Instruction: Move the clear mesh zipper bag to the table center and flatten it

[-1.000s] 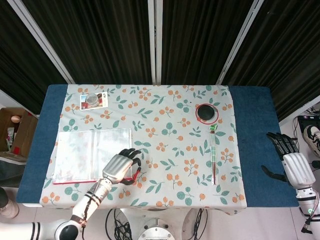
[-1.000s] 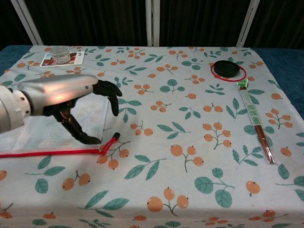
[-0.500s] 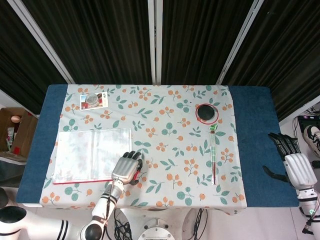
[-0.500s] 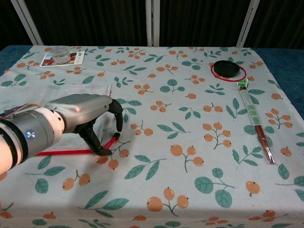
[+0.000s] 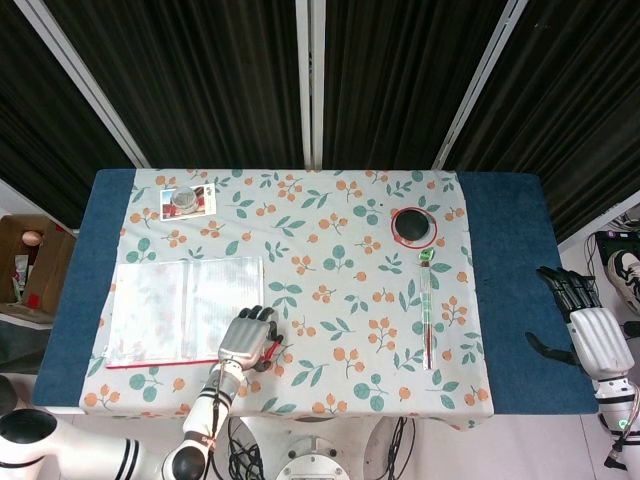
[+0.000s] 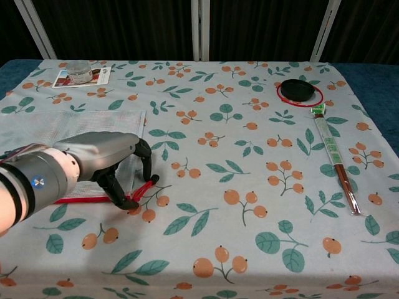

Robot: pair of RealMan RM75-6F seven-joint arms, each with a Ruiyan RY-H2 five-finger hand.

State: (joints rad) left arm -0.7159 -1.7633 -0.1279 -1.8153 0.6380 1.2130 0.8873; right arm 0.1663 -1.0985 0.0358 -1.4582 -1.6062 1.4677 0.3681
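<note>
head view
bag: clear mesh zipper bag [image 5: 185,310] lies flat, well left of the black puck [image 5: 413,226], near the left-front part of the surface [image 5: 340,290]. Not yet at centre.
left hand: left hand [image 5: 248,340] sits on the bag's front-right corner, fingers curled down over the red zipper edge. From above I cannot tell whether it has a real pinch.
right hand: right hand [image 5: 585,325] is well right of the puck, off the cloth, fingers apart, holding nothing.
clutter: pen [image 5: 427,310] lies just in front of the puck; small jar on a card [image 5: 186,201] is far left of it at the back.

chest view
grip: left hand [image 6: 103,165] has its fingertips [image 6: 128,200] closed around the red zipper pull [image 6: 144,187], left and well forward of the puck [image 6: 297,90]. Looks like contact on the tab; a firm hold is not confirmed.
bag: the bag [image 6: 68,146] spreads away from the hand, flat, with no visible lift.

how to do it
step: my read is securing the corner before the drag toward centre.
advice: take the mesh along with the tab, not the tab alone, since it may slip or unzip. Drag low and straight toward the puck side and stop short of the pen. Thin mesh will likely bunch, so pull, don't push.
flatten: use the free right hand to smooth it afterwards.
</note>
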